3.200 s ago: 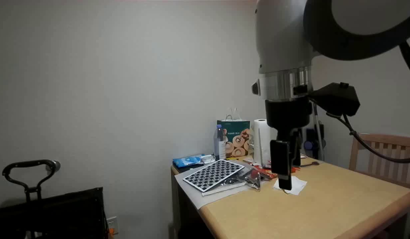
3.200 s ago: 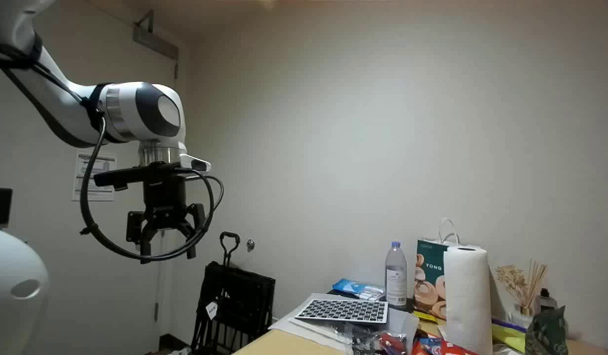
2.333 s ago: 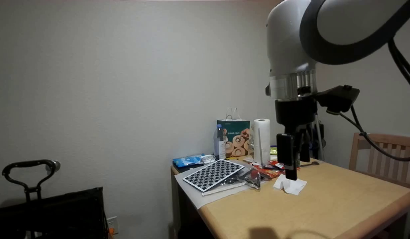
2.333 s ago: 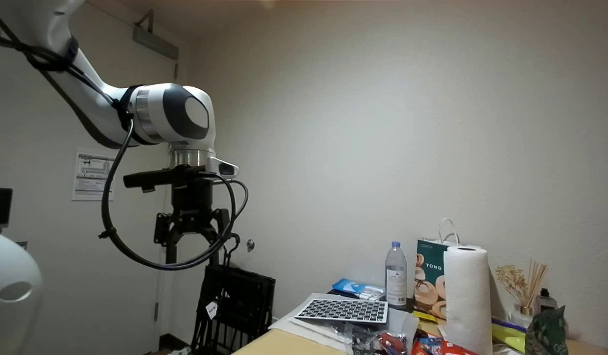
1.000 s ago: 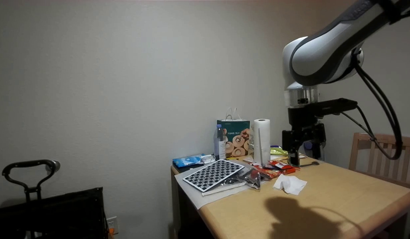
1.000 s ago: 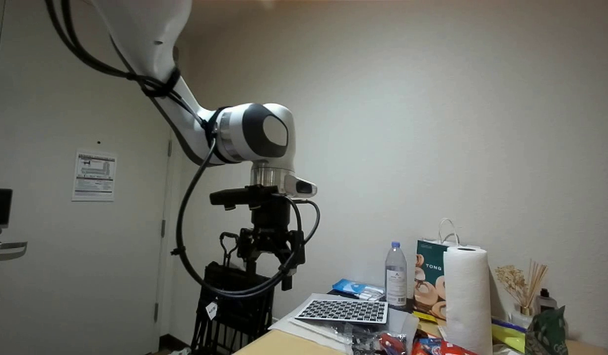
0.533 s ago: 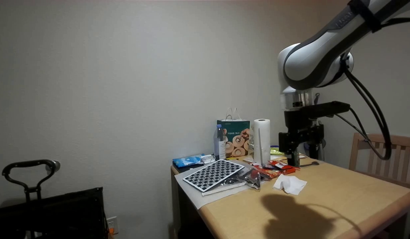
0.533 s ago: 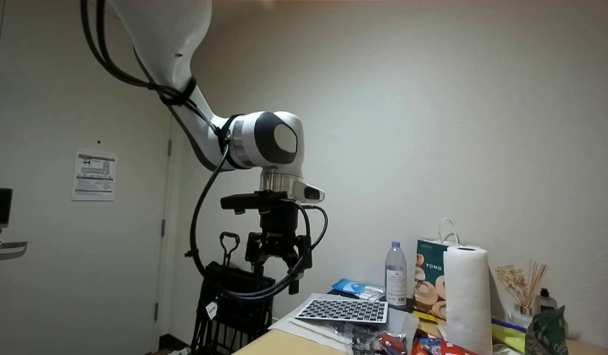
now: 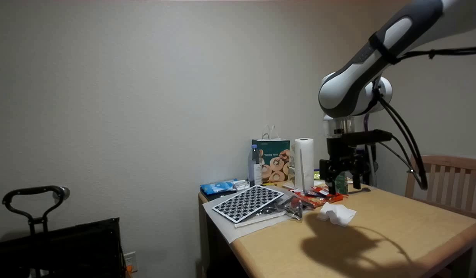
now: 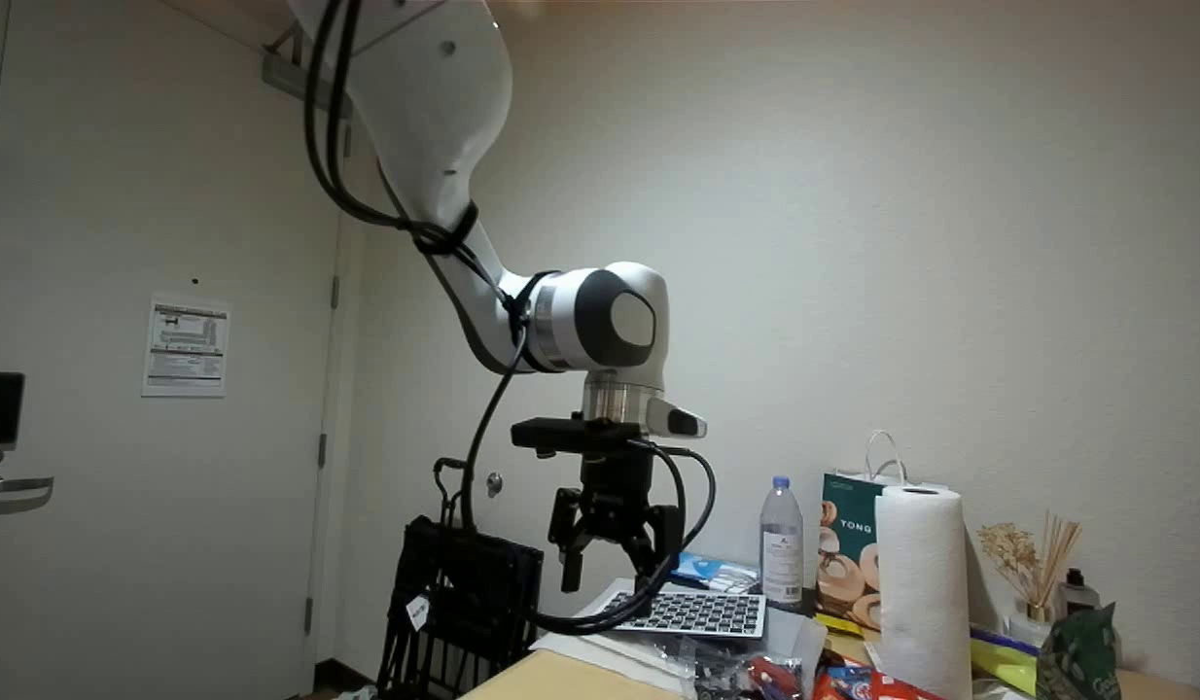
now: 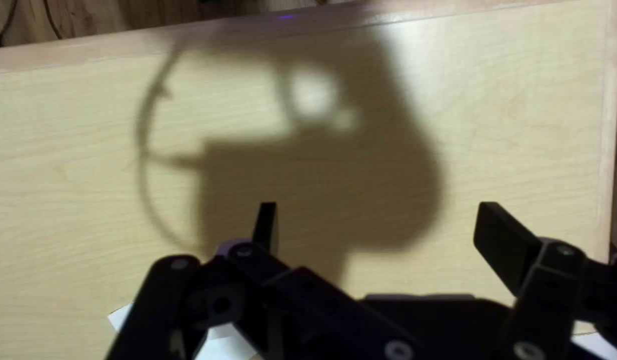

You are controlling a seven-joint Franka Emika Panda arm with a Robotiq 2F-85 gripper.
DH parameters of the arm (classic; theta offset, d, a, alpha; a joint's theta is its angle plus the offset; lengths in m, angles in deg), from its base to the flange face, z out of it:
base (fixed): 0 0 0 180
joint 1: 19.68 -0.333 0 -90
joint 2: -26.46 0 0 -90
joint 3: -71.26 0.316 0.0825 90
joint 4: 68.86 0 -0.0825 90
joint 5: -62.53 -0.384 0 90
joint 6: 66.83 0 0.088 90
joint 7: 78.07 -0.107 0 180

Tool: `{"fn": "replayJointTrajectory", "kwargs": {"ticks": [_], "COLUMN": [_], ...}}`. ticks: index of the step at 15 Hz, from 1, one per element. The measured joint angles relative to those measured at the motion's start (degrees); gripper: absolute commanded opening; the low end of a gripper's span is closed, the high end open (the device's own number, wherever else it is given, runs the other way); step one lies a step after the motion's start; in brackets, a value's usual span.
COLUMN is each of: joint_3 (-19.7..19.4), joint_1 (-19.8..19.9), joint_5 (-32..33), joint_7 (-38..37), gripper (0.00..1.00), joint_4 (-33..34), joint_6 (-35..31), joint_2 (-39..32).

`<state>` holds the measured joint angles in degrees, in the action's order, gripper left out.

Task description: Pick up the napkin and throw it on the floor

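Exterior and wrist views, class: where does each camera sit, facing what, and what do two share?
In an exterior view: apart from the arm, facing table, napkin and wall; arm and gripper at right.
In an exterior view: apart from the arm, facing door and wall; arm and gripper central.
Wrist view: on the wrist, facing down at the table; fingers show.
Both exterior views share the bottle.

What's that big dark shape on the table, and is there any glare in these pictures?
Wrist view: a broad, soft-edged shadow on the pale wood-grained tabletop, with whitish glare toward the top right; in an exterior view: the shadow, likely from the white and grey robot arm, spreads beside the white crumpled napkin.
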<state>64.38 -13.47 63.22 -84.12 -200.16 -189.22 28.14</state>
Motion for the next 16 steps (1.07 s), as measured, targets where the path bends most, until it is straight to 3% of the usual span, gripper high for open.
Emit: {"fn": "replayJointTrajectory", "kwargs": {"ticks": [3, 11, 16], "joint_3": [-1.07, -0.71, -2.18], "joint_1": [0.43, 0.22, 1.7], "joint_5": [-1.31, -2.14, -6.98], "joint_7": [1.51, -0.68, -0.99], "gripper": [1.0, 1.0, 1.0], "joint_4": [3.48, 3.92, 9.61], "joint_6": [0.0, -0.01, 0.09], "joint_2": [-5.12, -5.08, -12.67]}}
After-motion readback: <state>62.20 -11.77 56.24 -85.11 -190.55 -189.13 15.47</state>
